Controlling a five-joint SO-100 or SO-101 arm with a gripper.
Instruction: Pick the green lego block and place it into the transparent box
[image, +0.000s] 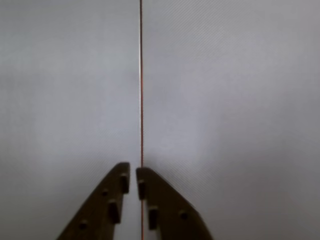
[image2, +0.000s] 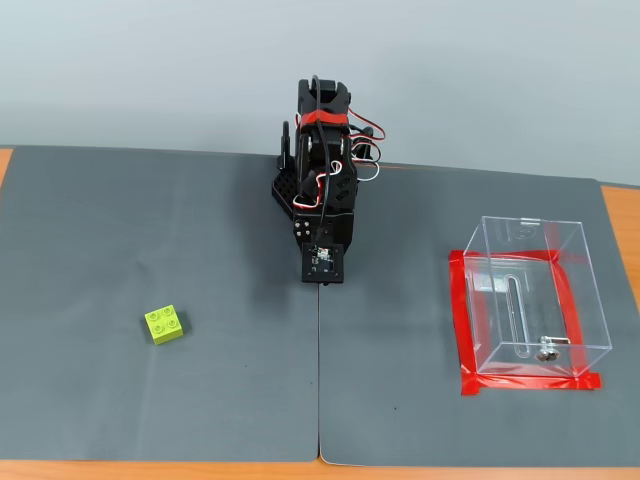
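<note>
Meanwhile, the folded arm (image2: 322, 190) sits at the back of the grey mat (image2: 150, 230), its gripper (image: 133, 181) empty with fingertips nearly touching.

In the fixed view, the green lego block (image2: 166, 324) lies studs-up on the mat, well left of the arm's base and apart from it. The transparent box (image2: 532, 298) stands well right of the arm, ringed by red tape (image2: 530, 382), a small metal part (image2: 546, 352) at its floor. No readable writing shows. In the wrist view, the seam (image: 141, 85) between mats runs straight away from the fingertips.
</note>
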